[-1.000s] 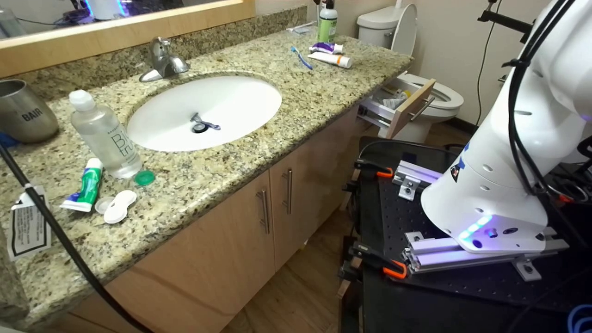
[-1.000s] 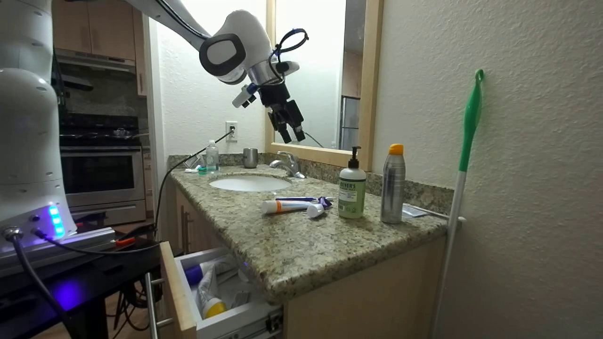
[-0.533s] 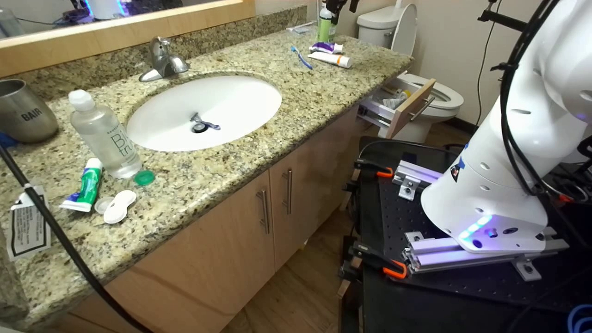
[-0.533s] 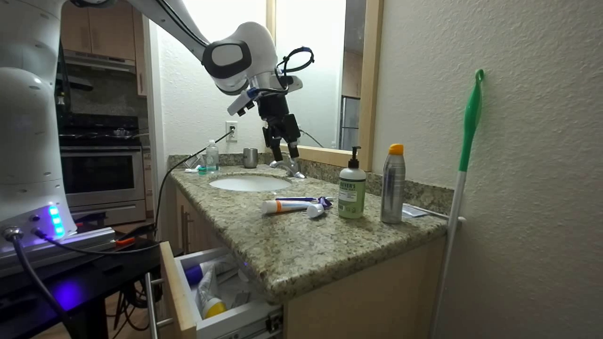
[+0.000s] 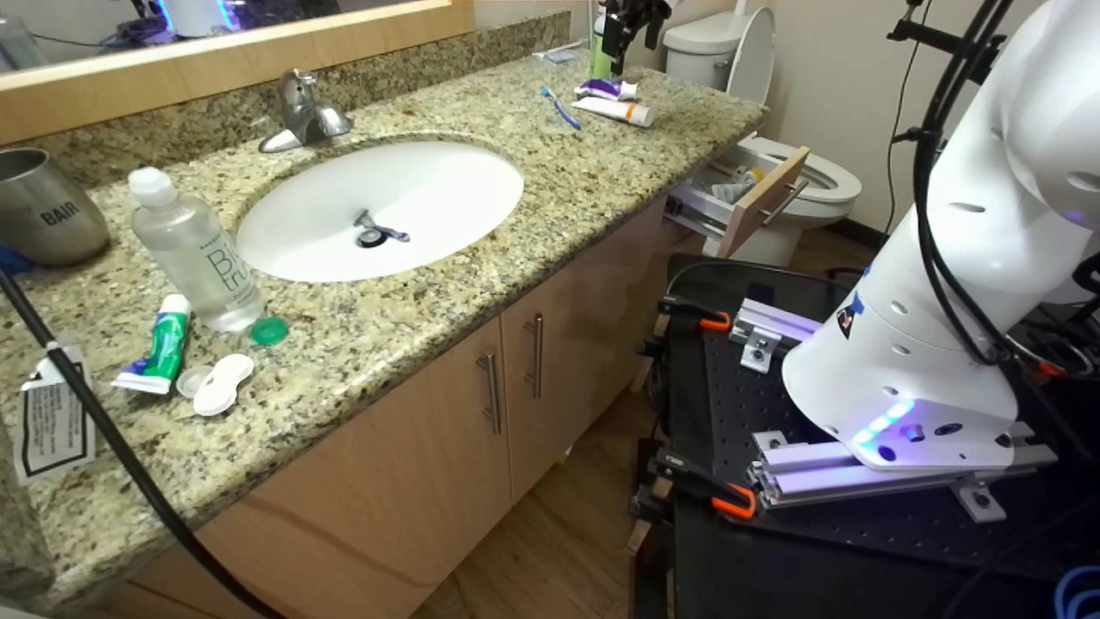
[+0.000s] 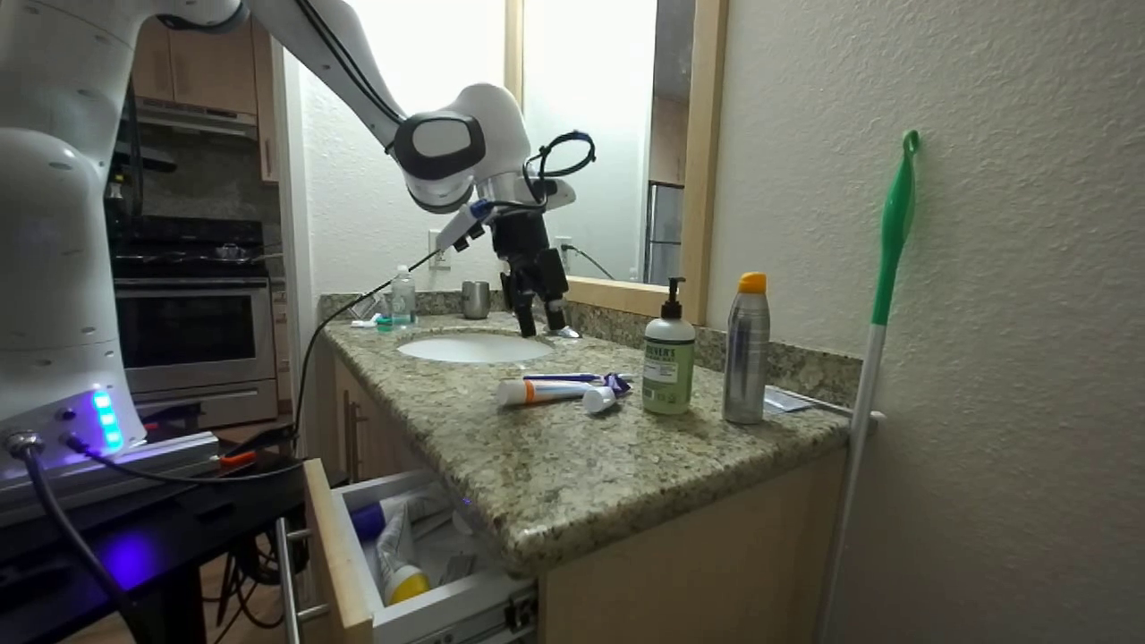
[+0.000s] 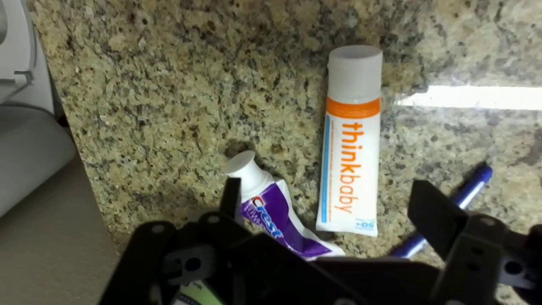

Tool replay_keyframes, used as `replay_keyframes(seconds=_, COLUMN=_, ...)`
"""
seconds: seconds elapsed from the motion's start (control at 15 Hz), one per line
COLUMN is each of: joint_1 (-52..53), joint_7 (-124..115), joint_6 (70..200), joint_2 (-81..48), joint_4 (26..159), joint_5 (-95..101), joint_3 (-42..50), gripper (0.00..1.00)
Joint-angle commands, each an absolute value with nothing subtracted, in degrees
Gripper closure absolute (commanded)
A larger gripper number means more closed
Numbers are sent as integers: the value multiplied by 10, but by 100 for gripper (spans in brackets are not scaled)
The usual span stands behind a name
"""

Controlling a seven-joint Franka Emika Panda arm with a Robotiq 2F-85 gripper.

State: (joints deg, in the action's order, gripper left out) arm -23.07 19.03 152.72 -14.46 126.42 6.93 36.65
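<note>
the spread gripper (image 7: 326, 197) sits lower now, so the white tube (image 7: 352, 165) and purple tube (image 7: 280, 216) lie nearer beneath, ungrasped.

On the speckled worktop (image 7: 169, 93) lies a white thinkbaby tube (image 7: 351, 169), flat and label up, an orange band next to its broad white cap. In the wrist view a crumpled purple-and-white Crest tube (image 7: 271, 212), its flared white cap on, lies slanted just to the left, cap end pointing away from the first tube. To the right, set askew, lies a slim blue-and-white toothbrush (image 7: 474, 189), apart from both tubes and partly hidden in that view
</note>
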Motion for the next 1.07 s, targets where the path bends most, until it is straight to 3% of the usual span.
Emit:
replay_keyframes(seconds=0.0, joint_1=-247, joint_7=152, joint_6=1552, joint_2=-199, joint_4=1258, joint_5=117, joint_3=353, gripper=0)
replay_keyframes(seconds=0.2, joint_1=-250, joint_7=148, joint_6=1540, joint_2=-192, joint_4=1262, joint_5=116, joint_3=346, gripper=0)
replay_keyframes(seconds=0.53, joint_1=-307, joint_7=209, joint_6=1416, joint_2=-206, joint_4=1203, joint_5=34, joint_3=281, gripper=0)
replay_keyframes(seconds=1.0, joint_1=-282, joint_7=121, joint_6=1427, joint_2=-229, joint_4=1203, joint_5=103, joint_3=299, gripper=0)
